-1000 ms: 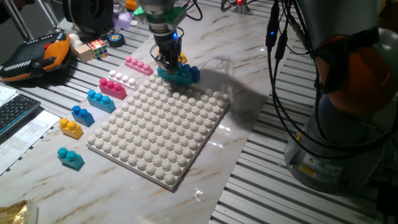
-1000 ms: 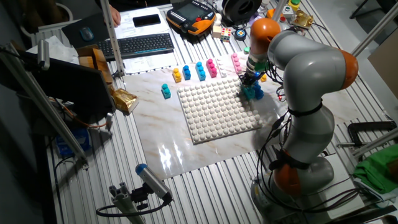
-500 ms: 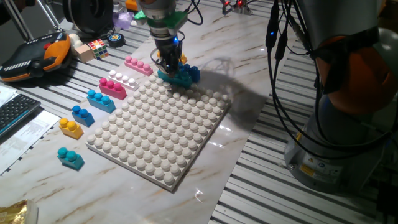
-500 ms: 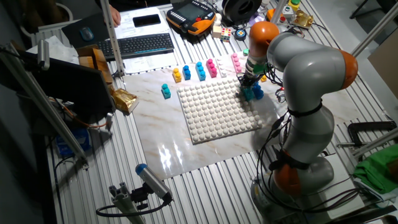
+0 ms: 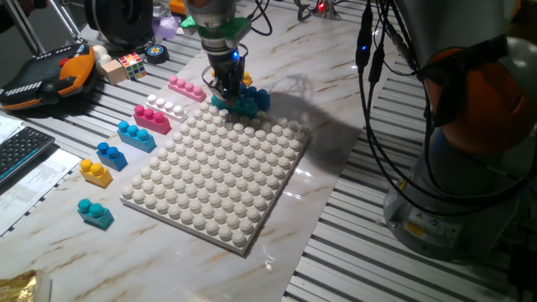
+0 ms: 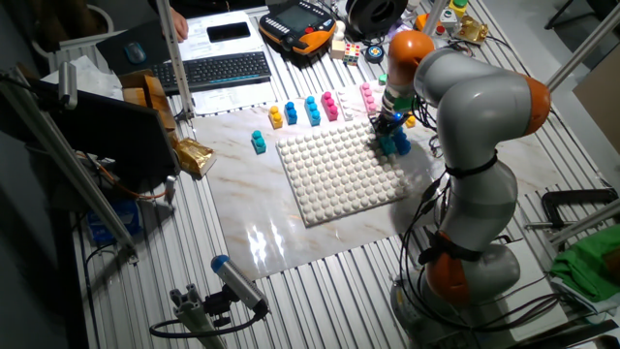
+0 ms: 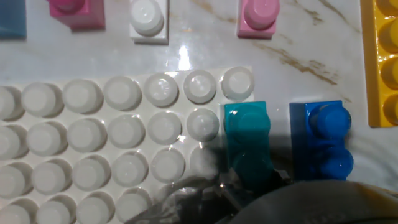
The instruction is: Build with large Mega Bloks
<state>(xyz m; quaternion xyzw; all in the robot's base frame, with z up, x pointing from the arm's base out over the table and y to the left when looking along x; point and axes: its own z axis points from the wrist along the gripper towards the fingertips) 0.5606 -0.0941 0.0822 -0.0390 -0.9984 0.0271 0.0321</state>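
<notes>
My gripper [image 5: 226,91] points down at the far corner of the white studded baseplate [image 5: 218,180], shut on a teal block [image 5: 237,104]. In the hand view the teal block [image 7: 245,140] sits at the plate's [image 7: 93,143] corner edge, beside the outer studs. A blue block [image 7: 326,140] lies just right of it, with a yellow block [image 7: 382,62] beyond. Left of the plate lie loose blocks: pink [image 5: 186,88], white [image 5: 168,107], magenta [image 5: 151,119], light blue [image 5: 136,136], blue [image 5: 111,155], yellow [image 5: 96,172] and teal [image 5: 95,213].
A small puzzle cube [image 5: 131,65] and an orange-black pendant [image 5: 50,75] lie at the back left. A keyboard [image 5: 18,155] is at the left edge. The arm's base [image 5: 453,193] and hanging cables [image 5: 373,101] stand on the right.
The baseplate has slid a little to the right and turned slightly, its near corner moving right. The gripper and teal block stay at the plate's far corner.
</notes>
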